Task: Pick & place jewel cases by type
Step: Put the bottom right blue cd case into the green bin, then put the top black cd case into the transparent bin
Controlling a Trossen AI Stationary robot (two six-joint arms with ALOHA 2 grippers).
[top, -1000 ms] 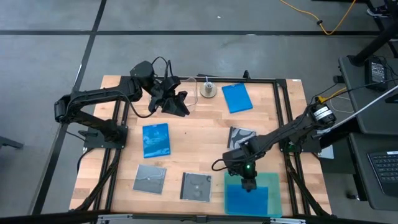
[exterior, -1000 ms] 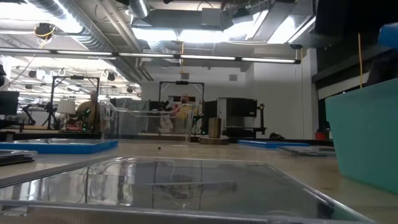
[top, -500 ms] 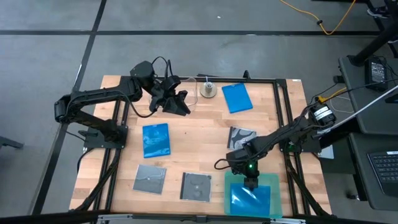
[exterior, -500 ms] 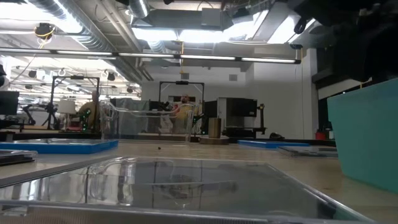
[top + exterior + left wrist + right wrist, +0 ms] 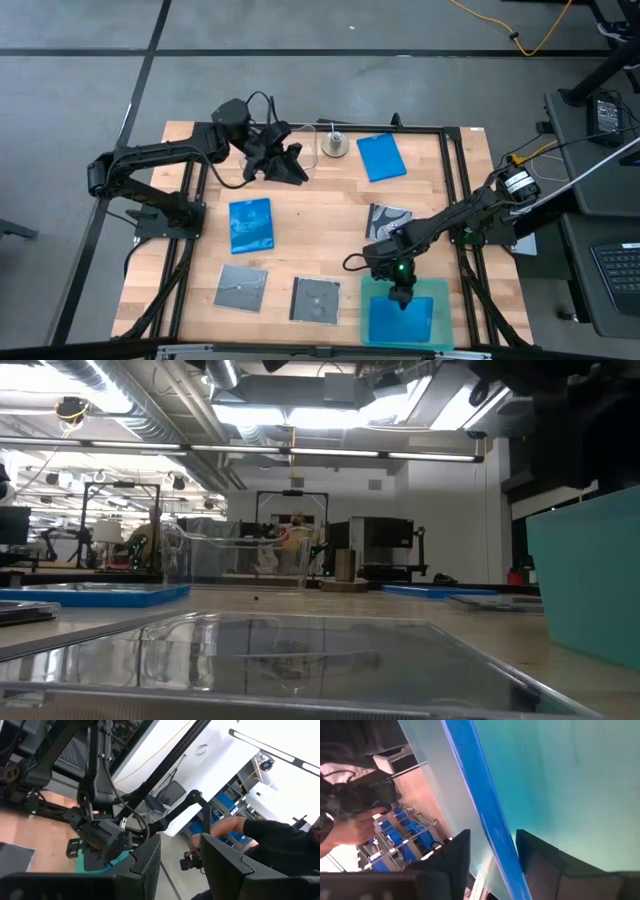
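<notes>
The teal tray (image 5: 440,290) stands at the table's near right. In it is a bright blue jewel case (image 5: 400,320), and my right gripper (image 5: 401,298) points down into the tray over that case's far edge. Its fingers stand apart on either side of the case's blue edge (image 5: 485,820). Two more blue cases (image 5: 251,225) (image 5: 381,157) and three grey-black cases (image 5: 241,288) (image 5: 316,300) (image 5: 388,218) lie flat on the wood. My left gripper (image 5: 290,165) hangs level and open at the far left and holds nothing. My right gripper comes at the blue case slanting down from the far side, one finger (image 5: 455,860) on each side of its edge (image 5: 500,855). A pale gap shows beside one finger. I cannot tell whether the other finger (image 5: 540,862) touches the case.
A small silver round object (image 5: 335,146) sits at the far middle. The clear tub (image 5: 240,558) stands on the far side. A black frame (image 5: 455,210) runs round the table. A person's arm (image 5: 260,832) shows in the room beyond.
My right gripper has gone down into the teal tray with the blue case. The case, which earlier stuck up above the tray's wall, now sits lower inside the tray.
</notes>
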